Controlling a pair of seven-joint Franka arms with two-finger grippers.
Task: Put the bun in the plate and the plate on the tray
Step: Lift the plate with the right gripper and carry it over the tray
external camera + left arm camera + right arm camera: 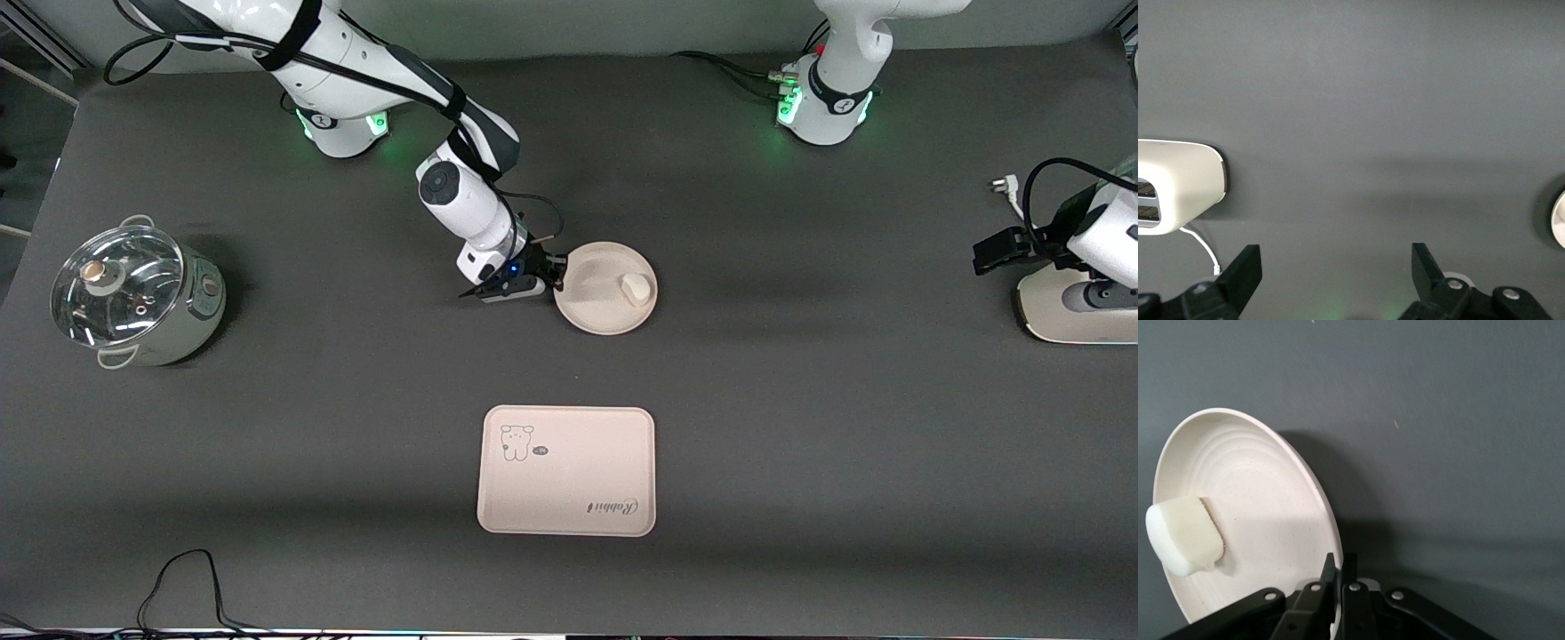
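Pinching the plate's (594, 307) rim is where the right pincer (558, 283) is at, fingers pressed together on the edge toward the right arm's end, plate looking slightly tipped in the right wrist view. The bun (635, 289) already sits in the plate, off to the edge away from the grip, so I'd say step one is done and the carry is starting. Next move calls for a level lift and a swing over to the tray (567, 471), which lies nearer the front camera, well apart from the plate; any tilt and that bun could slide off. Nothing sits between the two. The left pincer (1337, 273) waits spread wide, holding nothing, over the white appliance (1062, 307) at its end of the bench (800, 400). A lidded pot (133, 298) sits well clear.
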